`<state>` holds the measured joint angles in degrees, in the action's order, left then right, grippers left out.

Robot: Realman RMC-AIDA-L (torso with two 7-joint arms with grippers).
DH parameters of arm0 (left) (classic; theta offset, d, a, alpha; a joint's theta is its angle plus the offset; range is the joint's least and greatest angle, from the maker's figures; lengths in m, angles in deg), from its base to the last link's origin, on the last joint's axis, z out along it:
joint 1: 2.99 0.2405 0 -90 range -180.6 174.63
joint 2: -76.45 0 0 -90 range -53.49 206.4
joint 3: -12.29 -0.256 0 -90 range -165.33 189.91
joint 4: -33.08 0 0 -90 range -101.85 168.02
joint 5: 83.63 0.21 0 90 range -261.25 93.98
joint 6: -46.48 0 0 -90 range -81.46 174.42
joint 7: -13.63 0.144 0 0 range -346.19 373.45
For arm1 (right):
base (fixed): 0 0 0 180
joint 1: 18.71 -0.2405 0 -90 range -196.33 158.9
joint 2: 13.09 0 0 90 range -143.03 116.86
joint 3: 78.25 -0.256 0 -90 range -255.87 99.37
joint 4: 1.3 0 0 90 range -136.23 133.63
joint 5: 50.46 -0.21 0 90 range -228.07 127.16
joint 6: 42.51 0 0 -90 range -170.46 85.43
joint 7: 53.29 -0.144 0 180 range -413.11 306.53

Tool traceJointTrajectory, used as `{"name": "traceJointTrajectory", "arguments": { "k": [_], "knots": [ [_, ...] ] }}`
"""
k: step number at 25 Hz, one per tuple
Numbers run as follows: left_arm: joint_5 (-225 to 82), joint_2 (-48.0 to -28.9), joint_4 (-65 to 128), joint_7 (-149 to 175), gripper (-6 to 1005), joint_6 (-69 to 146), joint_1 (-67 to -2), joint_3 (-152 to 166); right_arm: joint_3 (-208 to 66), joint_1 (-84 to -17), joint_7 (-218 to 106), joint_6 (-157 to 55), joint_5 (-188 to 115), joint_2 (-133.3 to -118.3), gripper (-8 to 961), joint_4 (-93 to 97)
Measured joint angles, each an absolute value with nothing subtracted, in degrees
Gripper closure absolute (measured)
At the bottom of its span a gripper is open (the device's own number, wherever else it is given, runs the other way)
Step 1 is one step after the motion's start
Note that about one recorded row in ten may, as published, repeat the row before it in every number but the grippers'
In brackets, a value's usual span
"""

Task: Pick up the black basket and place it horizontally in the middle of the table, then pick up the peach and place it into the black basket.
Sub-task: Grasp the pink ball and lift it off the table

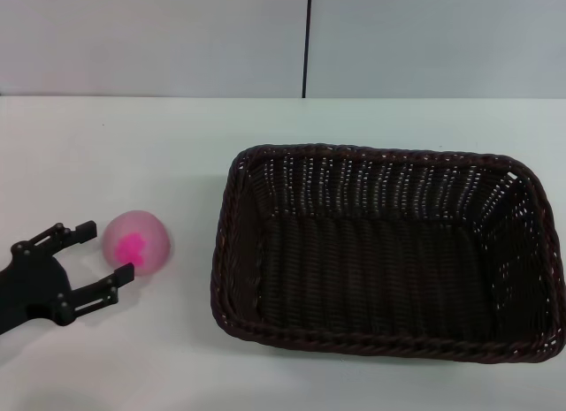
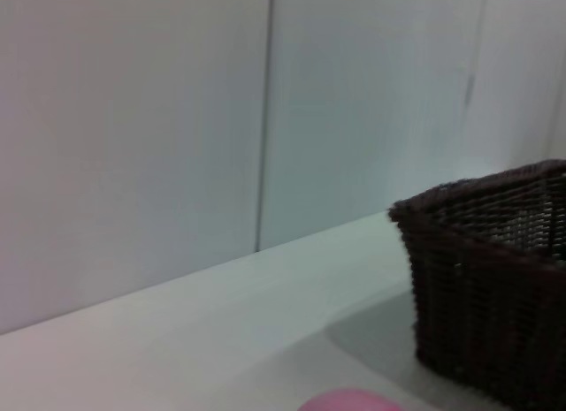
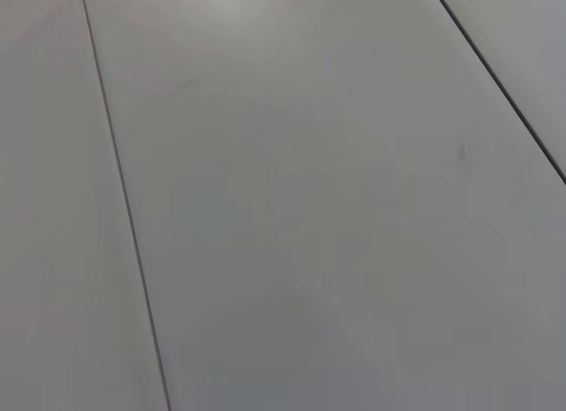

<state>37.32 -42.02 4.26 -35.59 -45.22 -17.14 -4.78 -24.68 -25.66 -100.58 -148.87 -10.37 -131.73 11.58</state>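
Basket (image 1: 386, 252) lengthwise across table (image 1: 133, 146)

Ahead of me stands a pale grey wall (image 1: 159, 40) made of flat panels, with a thin dark vertical seam (image 1: 307, 40) splitting it near the middle. My right wrist camera shows only more pale panels (image 3: 309, 208) crossed by thin dark seams (image 3: 124, 208).

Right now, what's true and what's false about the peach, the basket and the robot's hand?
1. The peach lies in the basket. False: it sits on the table, to the basket's left.
2. The left gripper is open beside the peach. True.
3. The basket is empty. True.
4. The basket lies upside down. False: its opening faces up.
5. The right gripper holds the basket. False: no right gripper is in view.
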Motion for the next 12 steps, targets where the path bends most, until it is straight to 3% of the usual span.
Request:
{"name": "traceJointTrajectory", "arguments": {
  "k": [12],
  "knots": [
    [36.9, -42.02, 10.5, -30.3, 224, -40.0, -19.0, -5.2, -24.5, -25.7, -100.6, -148.9, -10.4, -131.74, 399, 10.8]
  ]
}}
